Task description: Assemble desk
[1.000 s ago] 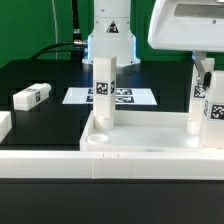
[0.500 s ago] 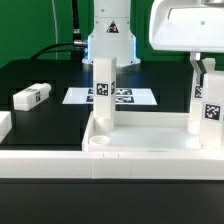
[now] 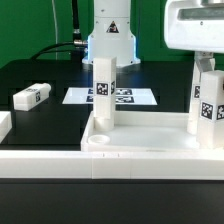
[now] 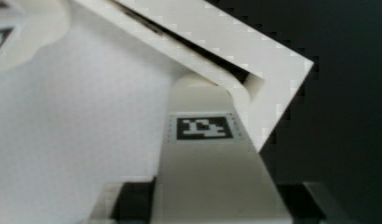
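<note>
the desk top (image 3: pixel 150 140) lies rim-up on the black table (image 3: pixel 50 125). its near edge sits against the long rail (image 3: pixel 40 160), and its long axis runs from the exterior view's left to right. bare table lies open on the exterior view's left, between the tray and one loose leg (image 3: pixel 31 96) lying flat.

four legs show in all. three stand about upright in the tray: the left leg (image 3: pixel 105 92) at the far left corner and two right legs (image 3: pixel 208 108) at the right end. there is one marker board (image 3: pixel 75 97), beyond the tray.

the gripper (image 3: pixel 205 70) is clamped on the near right leg's top. in the wrist view, dark fingers (image 4: pixel 138 200) flank it.
</note>
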Available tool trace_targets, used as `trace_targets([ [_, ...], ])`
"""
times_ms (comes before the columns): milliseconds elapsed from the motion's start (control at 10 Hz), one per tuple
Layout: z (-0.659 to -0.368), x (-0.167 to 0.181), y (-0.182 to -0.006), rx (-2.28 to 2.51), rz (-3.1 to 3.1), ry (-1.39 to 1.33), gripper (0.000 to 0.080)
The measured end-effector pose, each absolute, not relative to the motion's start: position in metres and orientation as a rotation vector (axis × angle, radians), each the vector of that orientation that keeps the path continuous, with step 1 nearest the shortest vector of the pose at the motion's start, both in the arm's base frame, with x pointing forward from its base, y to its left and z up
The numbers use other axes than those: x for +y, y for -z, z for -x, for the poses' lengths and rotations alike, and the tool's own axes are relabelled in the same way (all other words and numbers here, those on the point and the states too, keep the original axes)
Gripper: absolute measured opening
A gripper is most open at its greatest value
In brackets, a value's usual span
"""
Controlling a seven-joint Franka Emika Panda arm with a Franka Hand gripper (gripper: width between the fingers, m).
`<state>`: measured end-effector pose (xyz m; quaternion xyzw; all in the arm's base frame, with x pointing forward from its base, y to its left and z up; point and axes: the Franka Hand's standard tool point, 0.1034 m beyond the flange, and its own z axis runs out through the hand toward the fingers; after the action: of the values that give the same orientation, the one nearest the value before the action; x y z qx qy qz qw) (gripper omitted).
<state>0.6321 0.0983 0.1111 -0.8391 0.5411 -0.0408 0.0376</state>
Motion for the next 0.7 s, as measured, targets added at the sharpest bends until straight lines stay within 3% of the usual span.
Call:
trace_targets([
  [400, -0.6322, 0.098, -0.1111, 1.815, 2.461, 0.117, 0.0291],
  [500, -0.6319, 0.0981, -0.1103, 1.778, 2.491, 0.118, 0.0367],
  [600, -0.6312, 0.099, -0.109, 1.761, 2.505, 0.116, 0.0367],
  [700, -0.6312, 0.099, -0.1089, 1.664, 2.579, 0.123, 0.0565],
])
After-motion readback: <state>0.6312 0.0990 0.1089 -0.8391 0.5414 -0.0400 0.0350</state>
